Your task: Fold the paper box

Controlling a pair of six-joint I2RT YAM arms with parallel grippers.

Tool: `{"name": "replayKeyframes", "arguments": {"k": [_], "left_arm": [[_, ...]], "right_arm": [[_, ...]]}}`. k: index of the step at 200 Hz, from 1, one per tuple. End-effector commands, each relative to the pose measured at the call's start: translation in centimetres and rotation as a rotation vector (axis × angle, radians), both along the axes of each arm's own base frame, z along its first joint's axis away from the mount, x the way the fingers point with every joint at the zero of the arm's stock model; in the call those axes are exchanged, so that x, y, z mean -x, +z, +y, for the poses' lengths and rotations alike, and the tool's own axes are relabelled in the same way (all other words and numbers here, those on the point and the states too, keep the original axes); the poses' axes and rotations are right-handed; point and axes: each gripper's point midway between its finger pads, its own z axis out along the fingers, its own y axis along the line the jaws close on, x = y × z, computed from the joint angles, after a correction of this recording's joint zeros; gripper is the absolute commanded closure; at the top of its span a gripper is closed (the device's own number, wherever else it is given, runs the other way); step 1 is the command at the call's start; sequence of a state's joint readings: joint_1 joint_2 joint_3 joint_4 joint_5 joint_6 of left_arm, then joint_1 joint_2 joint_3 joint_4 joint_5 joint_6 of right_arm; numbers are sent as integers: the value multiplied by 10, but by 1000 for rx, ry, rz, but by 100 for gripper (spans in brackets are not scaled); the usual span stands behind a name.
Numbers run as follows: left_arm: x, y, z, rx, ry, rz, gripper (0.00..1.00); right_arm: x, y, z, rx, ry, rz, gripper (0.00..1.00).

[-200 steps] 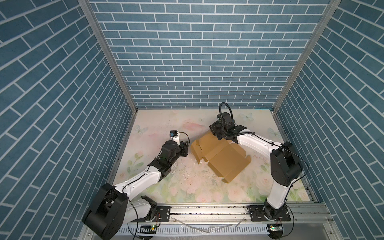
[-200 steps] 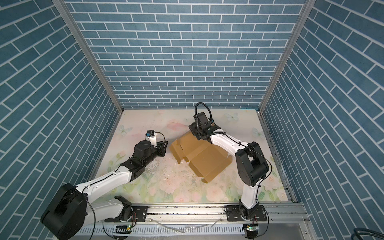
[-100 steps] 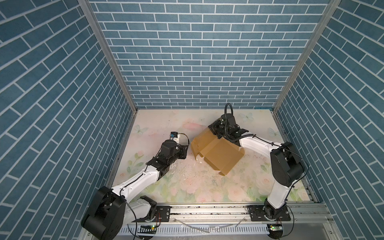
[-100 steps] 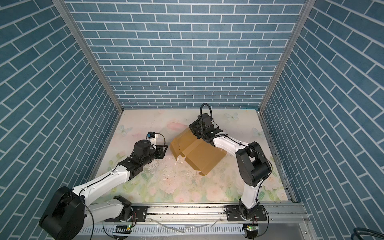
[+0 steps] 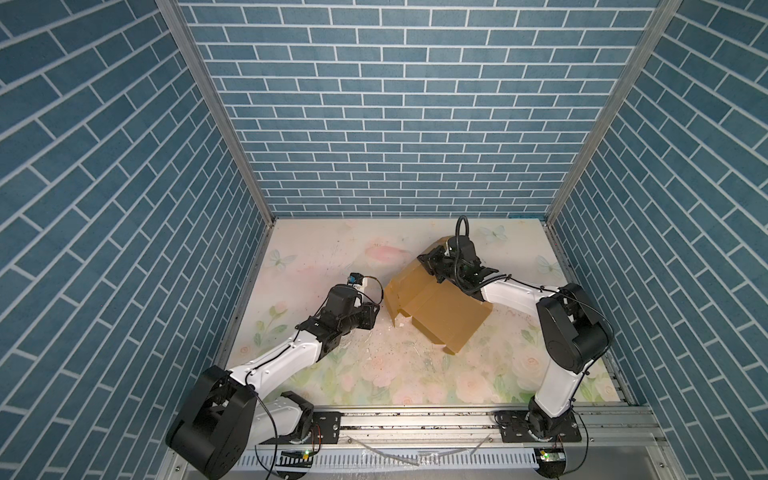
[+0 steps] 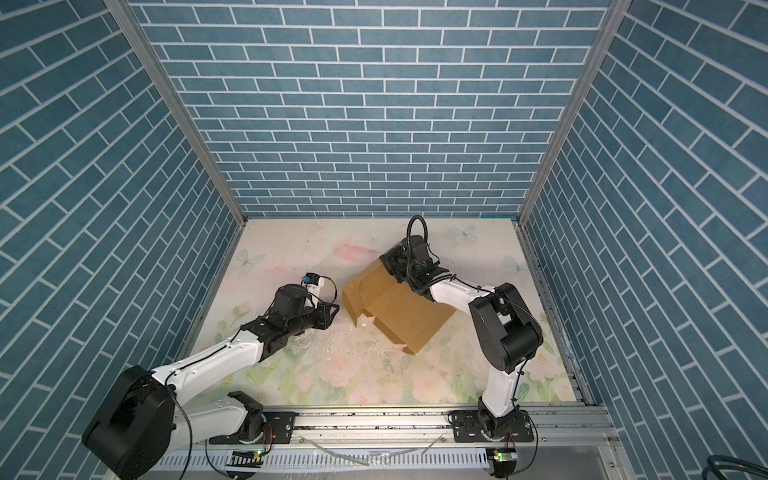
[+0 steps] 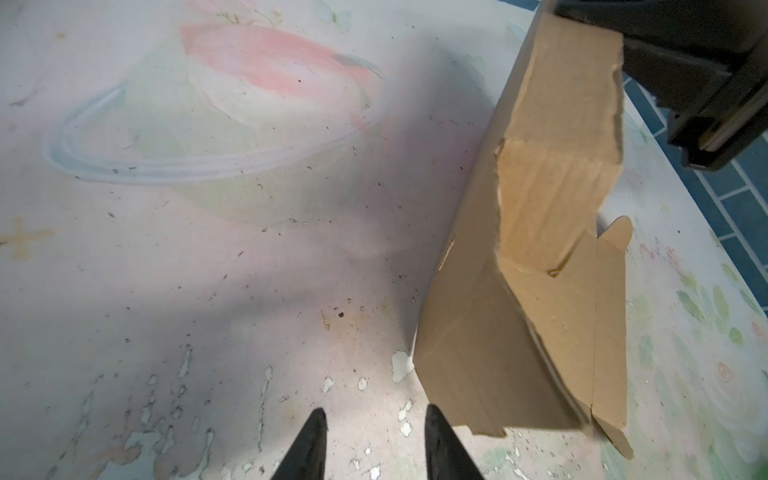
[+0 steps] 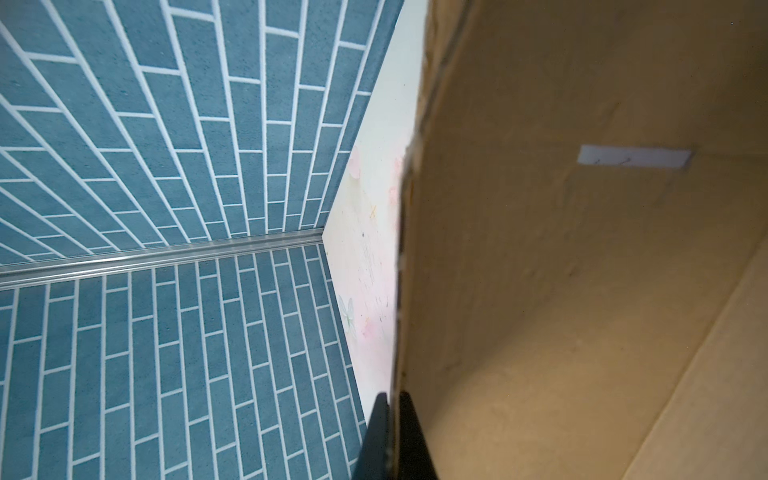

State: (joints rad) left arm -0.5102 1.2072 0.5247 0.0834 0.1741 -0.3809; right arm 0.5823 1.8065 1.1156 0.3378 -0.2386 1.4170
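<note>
In both top views the left arm reaches low from its base at the lower left of the frame toward the centre, with its forearm lying close over the floral table (image 5: 324, 249). The left gripper (image 5: 375, 312) points at the nearest standing flap of the paper box (image 5: 451, 318), near it but not touching. In the left wrist view its two dark fingers (image 7: 316, 436) stand apart with only scuffed tabletop between them. The right arm rises from its base at the lower right and its dark elbow is held high. Its white forearm slants up and left to a wrist bent over the far edge of the box. In the right wrist view the right gripper (image 8: 392, 401) is pinched tight on the thin edge of a cardboard panel. The box lies just right of the frame's centre, set diagonally on the table. It is plain brown, unprinted corrugated board and only partly folded. The gripped far panel is lifted at a tilt, a side flap on the left stands up, and the broad near panel slopes down to a corner in the lower middle. The cut edges look ragged, and a narrow slot in one panel shows pale.
</note>
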Motion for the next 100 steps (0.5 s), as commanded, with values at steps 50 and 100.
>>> {"name": "replayKeyframes", "arguments": {"k": [50,100], "left_arm": [[11,-11,-28,-30,-116,22,60],[12,-1,-46,16,-147,-21,60]], "right_arm": [[8,-13,-7,-63,-10,-6,100],[5,-2,-6,-81,-1,-27,100]]}}
